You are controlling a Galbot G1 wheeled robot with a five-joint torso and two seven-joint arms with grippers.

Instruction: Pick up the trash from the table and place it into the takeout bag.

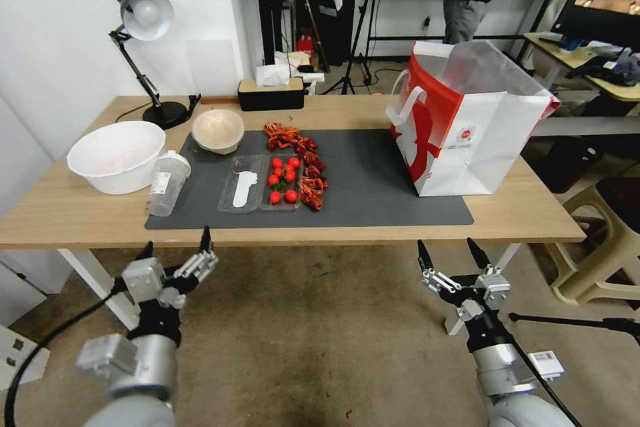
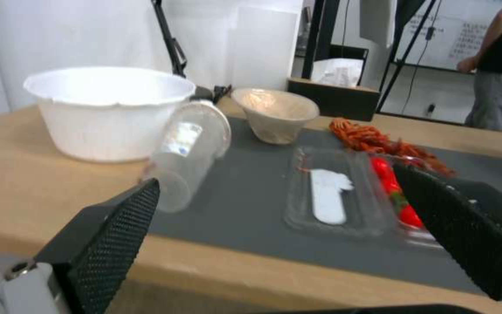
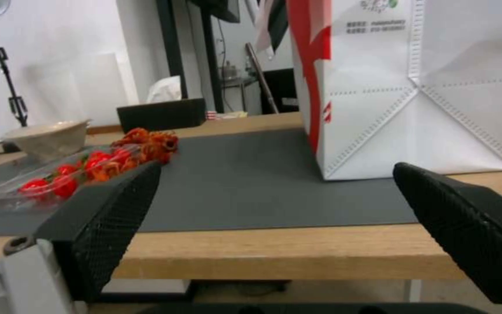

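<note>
My left gripper (image 1: pixel 175 245) and right gripper (image 1: pixel 451 252) both hang in front of the near edge of the table (image 1: pixel 80 213), fingers spread, holding nothing. On the grey mat (image 1: pixel 373 180) a clear lidded cup (image 1: pixel 168 182) lies on its side, beside a white bowl (image 1: pixel 117 155). A beige bowl (image 1: pixel 218 130) sits tilted behind it. The clear tray (image 1: pixel 261 191) holds tomatoes (image 1: pixel 283 179), with red shells (image 1: pixel 303 163) alongside. The takeout bag (image 1: pixel 470 133) stands upright at the right

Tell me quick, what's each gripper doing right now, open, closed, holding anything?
Left gripper: open, empty, hanging before the near edge of the table.
Right gripper: open, empty, also short of the table edge, in front of the bag.
</note>
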